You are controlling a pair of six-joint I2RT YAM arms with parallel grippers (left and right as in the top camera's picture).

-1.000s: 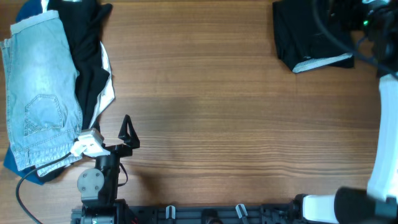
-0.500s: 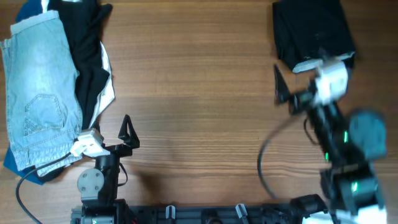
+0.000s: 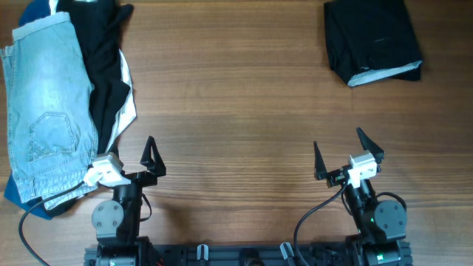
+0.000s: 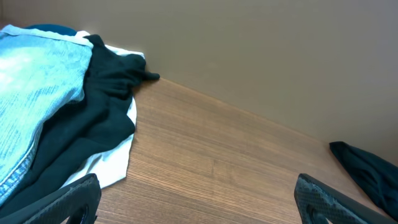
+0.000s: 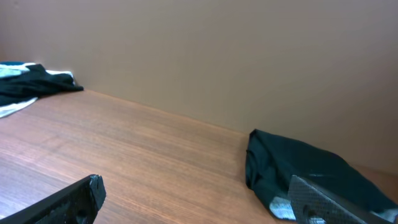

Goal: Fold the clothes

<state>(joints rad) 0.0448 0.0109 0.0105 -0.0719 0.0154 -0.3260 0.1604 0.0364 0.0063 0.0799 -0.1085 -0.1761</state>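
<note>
**Both arms low at the near edge, clothes at the far corners**

The left gripper [image 4: 198, 183] sits low over the table [image 3: 236, 96] with its two fingers spread wide and nothing between them; the right gripper [image 3: 338, 140] is the same, jaws parted and empty, its dark fingers pointing away across the wood; both arms are at the near edge, well apart from each other

The unfolded heap lies on the left side of the table; pale blue jeans [image 3: 48, 103] stretch along the left edge, back pocket showing; a black garment [image 3: 100, 59] is rumpled along their right side, running to the far edge; a white cloth [image 3: 127, 103] peeks out from under the black one; a bit of blue cloth [image 3: 11, 191] shows at the near left corner beneath the jeans; the left wrist's white housing overlaps the jeans' near hem from above, though I cannot tell whether it touches

At the far right corner rests a folded black garment [image 3: 372, 37], a neat block with a pale band along its near edge, well clear of the right gripper
</note>
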